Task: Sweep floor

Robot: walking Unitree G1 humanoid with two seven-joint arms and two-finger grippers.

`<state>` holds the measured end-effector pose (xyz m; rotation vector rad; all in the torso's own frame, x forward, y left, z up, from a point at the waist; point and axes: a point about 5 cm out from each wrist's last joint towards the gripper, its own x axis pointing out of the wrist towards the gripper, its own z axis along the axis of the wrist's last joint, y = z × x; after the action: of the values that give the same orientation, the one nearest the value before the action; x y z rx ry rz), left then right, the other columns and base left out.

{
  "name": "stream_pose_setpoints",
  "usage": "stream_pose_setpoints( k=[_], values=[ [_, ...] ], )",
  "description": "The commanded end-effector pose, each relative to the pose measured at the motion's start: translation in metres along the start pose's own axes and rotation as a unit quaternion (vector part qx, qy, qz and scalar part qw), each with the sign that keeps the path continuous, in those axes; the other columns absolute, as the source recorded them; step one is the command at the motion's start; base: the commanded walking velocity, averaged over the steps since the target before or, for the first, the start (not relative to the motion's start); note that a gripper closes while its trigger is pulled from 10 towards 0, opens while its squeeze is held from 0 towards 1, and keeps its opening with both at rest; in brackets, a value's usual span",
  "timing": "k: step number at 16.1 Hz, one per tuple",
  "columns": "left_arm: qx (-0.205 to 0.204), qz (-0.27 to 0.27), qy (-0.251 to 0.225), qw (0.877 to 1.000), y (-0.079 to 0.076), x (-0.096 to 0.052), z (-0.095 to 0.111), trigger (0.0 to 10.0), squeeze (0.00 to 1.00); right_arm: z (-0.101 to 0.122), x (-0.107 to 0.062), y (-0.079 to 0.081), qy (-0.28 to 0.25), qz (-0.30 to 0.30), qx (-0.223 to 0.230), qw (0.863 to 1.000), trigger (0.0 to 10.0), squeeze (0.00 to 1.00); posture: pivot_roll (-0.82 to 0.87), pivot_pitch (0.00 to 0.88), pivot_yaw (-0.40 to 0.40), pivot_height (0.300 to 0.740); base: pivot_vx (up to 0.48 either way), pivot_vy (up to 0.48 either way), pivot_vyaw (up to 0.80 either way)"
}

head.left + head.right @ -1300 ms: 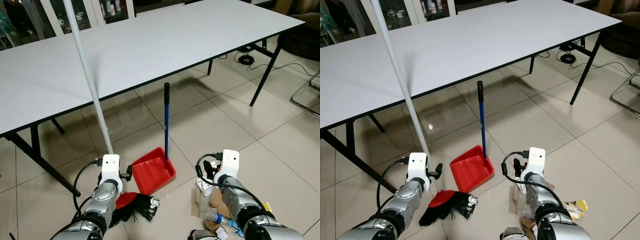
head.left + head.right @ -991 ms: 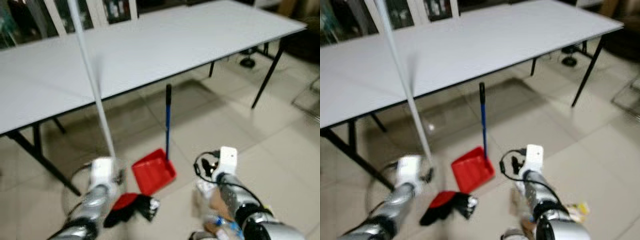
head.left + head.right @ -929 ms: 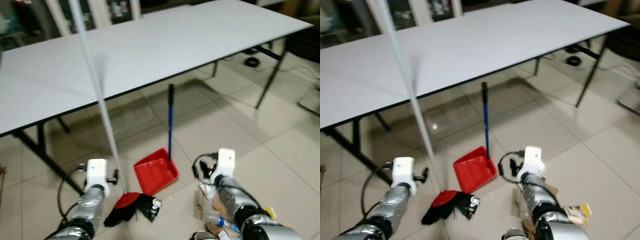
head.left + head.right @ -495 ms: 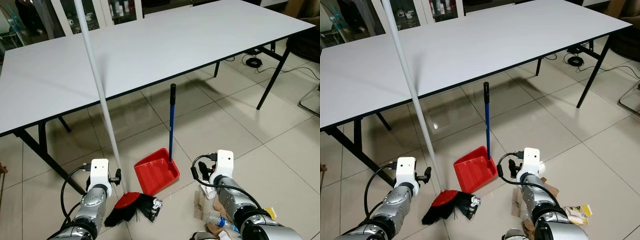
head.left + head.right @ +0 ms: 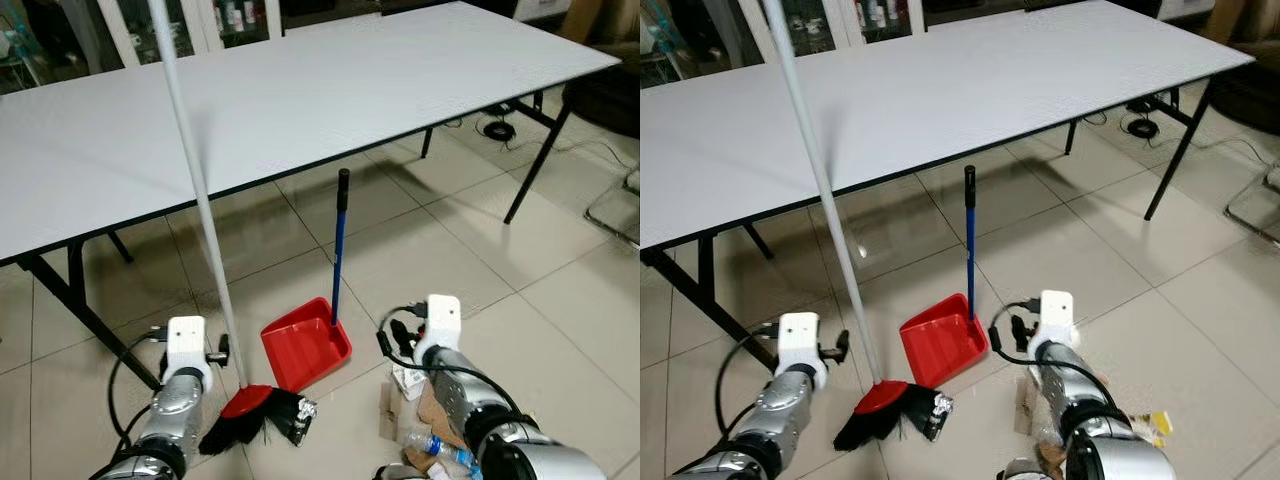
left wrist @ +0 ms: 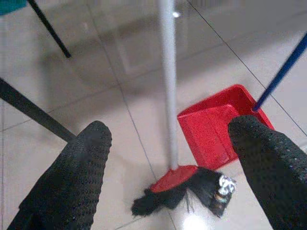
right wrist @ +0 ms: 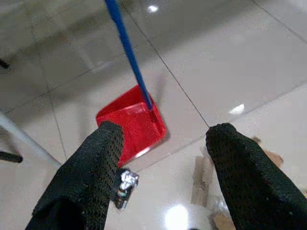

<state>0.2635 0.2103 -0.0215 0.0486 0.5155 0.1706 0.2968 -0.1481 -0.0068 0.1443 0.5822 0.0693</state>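
Broom with long white pole and red head with black bristles (image 5: 205, 260) stands on the tiled floor (image 5: 420, 250), bristles just left of the red plastic dustpan with upright blue handle (image 5: 305, 345). Large white tabletop (image 5: 300, 90) spans the far side. Cardboard scraps and a plastic bottle (image 5: 425, 425) lie near right.

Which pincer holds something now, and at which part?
Neither. The left pincer is open with the broom pole beyond its fingers, untouched; the right pincer is open near the dustpan.
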Motion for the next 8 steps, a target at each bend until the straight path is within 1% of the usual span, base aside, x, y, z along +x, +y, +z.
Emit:
stream_pose_setpoints(
  k=[1,2,4,6,7,8],
  values=[
    [0.000,0.020,-0.003,1.000,0.009,-0.002,-0.003,10.0,0.00,0.004,0.002,0.008,0.002,0.015,-0.007,1.000,10.0,0.00,-0.11,0.009,0.042,0.740,0.000,0.000,0.00],
    [0.008,0.024,-0.008,1.000,0.012,-0.003,-0.004,10.0,0.00,0.005,0.003,0.012,0.001,0.022,-0.009,1.000,10.0,0.00,-0.10,0.008,0.045,0.740,0.000,0.000,0.00],
    [0.009,0.027,-0.012,1.000,0.015,-0.004,-0.004,10.0,0.00,0.006,0.004,0.018,-0.001,0.036,-0.012,0.999,10.0,0.00,-0.11,0.008,0.055,0.740,0.000,0.000,0.00],
    [0.026,0.023,-0.019,0.999,0.017,-0.005,-0.004,10.0,0.00,0.002,0.003,0.022,0.002,0.045,-0.009,0.999,10.0,0.00,-0.07,0.014,0.053,0.740,0.000,0.000,0.00],
    [0.017,0.030,-0.019,0.999,0.019,-0.005,-0.003,10.0,0.00,-0.001,0.002,0.022,0.006,0.046,-0.012,0.999,10.0,0.00,-0.08,0.022,0.065,0.740,0.000,0.000,0.00],
    [0.019,0.027,-0.020,0.999,0.019,-0.004,-0.002,10.0,0.00,-0.002,0.002,0.023,0.006,0.048,-0.014,0.999,10.0,0.00,-0.08,0.024,0.072,0.740,0.000,0.000,0.00]
  ],
)
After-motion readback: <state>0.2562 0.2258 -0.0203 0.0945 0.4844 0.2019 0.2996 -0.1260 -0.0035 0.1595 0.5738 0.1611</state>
